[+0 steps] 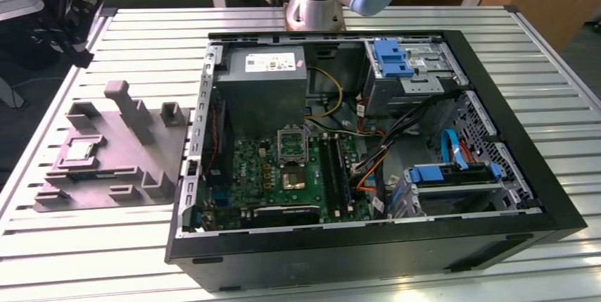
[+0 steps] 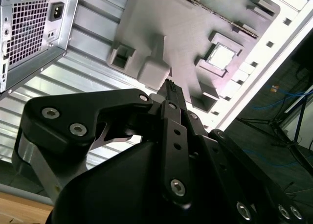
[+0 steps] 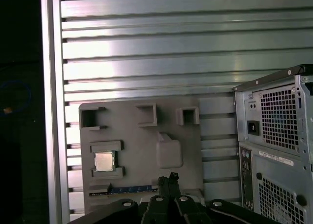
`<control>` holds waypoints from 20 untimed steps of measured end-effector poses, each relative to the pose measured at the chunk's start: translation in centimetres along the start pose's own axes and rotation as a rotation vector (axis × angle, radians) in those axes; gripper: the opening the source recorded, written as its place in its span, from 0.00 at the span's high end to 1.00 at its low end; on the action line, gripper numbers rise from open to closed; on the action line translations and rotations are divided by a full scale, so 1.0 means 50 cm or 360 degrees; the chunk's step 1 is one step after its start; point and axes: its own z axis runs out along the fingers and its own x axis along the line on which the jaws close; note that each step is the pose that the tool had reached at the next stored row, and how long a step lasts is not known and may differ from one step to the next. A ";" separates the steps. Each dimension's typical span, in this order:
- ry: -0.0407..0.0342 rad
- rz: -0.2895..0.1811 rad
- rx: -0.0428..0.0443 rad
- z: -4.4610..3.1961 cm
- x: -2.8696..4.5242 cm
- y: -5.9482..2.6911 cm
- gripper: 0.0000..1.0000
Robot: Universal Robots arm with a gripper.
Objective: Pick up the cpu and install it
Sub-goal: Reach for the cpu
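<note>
At about nine o'clock from the open computer case (image 1: 376, 249) in the exterior view, the cpu (image 1: 78, 150) lies flat in a fitted pocket of the grey tray (image 1: 141, 143) on the slatted surface (image 1: 94, 246), probably to keep it square for a clean pickup. In the first wrist view the end effector (image 3: 171, 177) is narrow, its tips together and holding nothing, and it hangs above the tray, well apart from the cpu.

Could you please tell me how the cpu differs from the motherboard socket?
The cpu lies in the grey tray outside the case; the socket sits on the motherboard inside it. The cpu's top is silvery, the socket's centre dark. The cpu looks smaller. Both lie flat.
</note>
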 end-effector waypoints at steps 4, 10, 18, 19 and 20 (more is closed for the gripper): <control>0.0000 0.0000 0.0000 0.000 0.003 0.000 0.89; 0.0000 0.0000 0.0000 0.000 0.015 -0.001 0.89; 0.0000 0.0000 0.0000 0.000 0.026 -0.002 0.89; 0.0000 0.0000 0.0000 0.000 0.026 -0.002 0.89; 0.0000 0.0000 0.0000 0.000 0.027 -0.002 0.89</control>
